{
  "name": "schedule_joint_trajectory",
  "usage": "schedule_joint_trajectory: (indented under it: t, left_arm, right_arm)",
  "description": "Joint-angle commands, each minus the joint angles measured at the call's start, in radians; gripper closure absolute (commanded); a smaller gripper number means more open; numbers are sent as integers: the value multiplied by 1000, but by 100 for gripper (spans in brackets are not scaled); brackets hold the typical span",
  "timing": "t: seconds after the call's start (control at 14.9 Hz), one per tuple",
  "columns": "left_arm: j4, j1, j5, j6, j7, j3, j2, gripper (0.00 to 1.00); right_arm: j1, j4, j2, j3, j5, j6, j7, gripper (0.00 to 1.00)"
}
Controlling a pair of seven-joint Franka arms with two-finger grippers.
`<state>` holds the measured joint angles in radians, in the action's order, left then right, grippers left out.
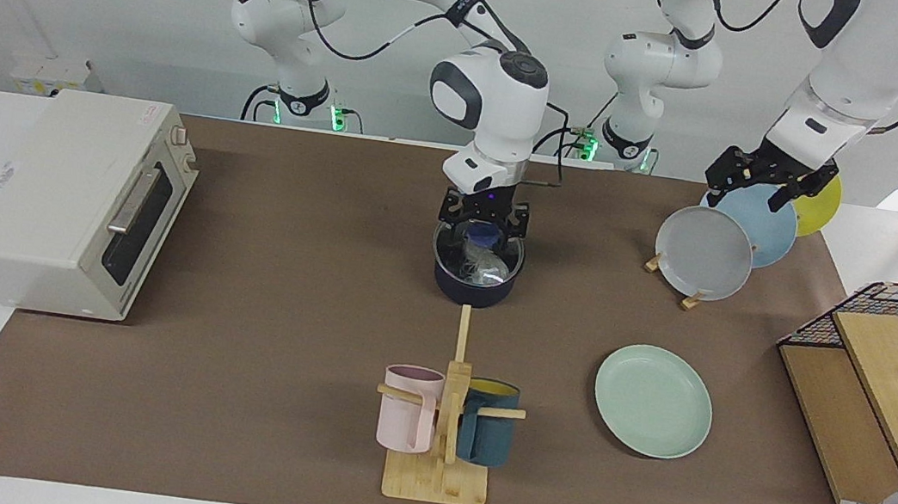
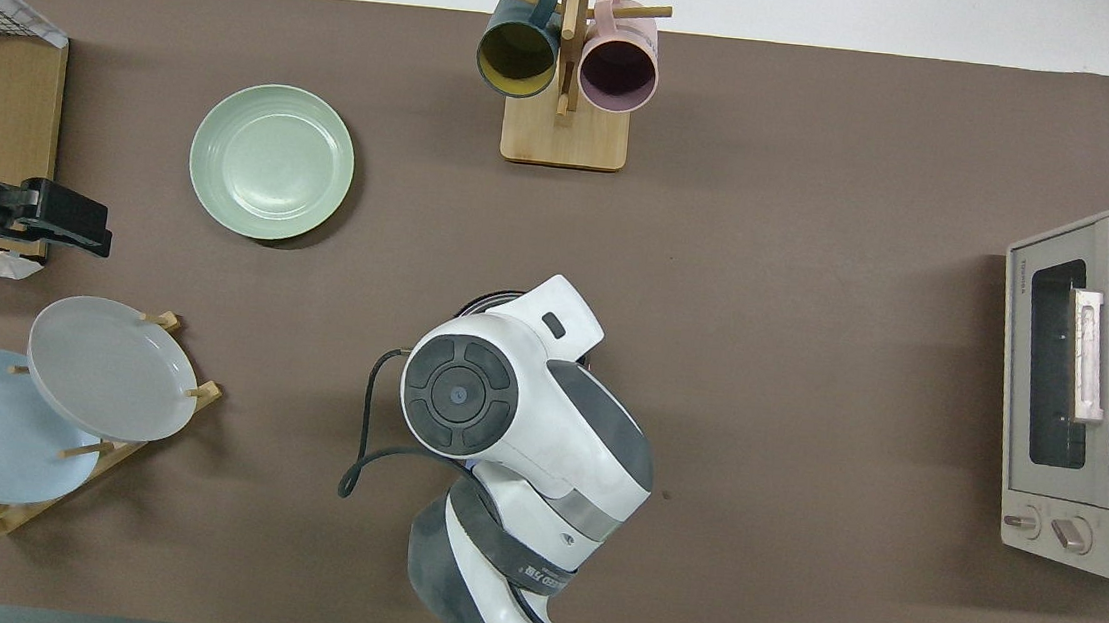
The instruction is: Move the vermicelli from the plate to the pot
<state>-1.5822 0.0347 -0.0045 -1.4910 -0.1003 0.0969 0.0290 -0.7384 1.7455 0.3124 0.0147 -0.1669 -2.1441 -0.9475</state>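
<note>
Toaster oven (image 1: pixel 66 197): standing idle at the right arm's end of the worktop (image 1: pixel 271 350).
Right hand (image 1: pixel 483 220): hovering over the pot (image 1: pixel 475 277); grip open.
Vermicelli (image 1: pixel 486 264): lying inside the pot, so transfer is apparently done and only withdrawal remains.
Plate (image 1: pixel 653 400): sitting bare.
Left hand (image 1: pixel 758 178): waiting above the plate rack (image 1: pixel 675 282); grip open.
Overhead, the arm is hiding the pot's contents.

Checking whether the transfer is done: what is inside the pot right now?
The vermicelli lies inside the pot, with the right gripper just above it. The pot's bottom is mostly covered.
</note>
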Motion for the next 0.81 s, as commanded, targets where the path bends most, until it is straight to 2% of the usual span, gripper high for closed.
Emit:
schedule_joint_trajectory:
  t: [0.0,0.47,0.6,0.74]
  left_arm:
    - [-2,8,24,3,-2,-6,8,0]
    - [-2,8,24,3,-1,-6,8,0]
    - [-2,8,24,3,-2,-6,8,0]
    - [-2,8,24,3,-2,-6,8,0]
  right_arm:
    - [17,-9,4,5,17,-23,-19,0]
    - [39,3,7,5,73,-112,-80,0]
    - [51,3,-2,4,73,-65,-7,0]
    - [114,-3,-47,5,79,21,80,0]
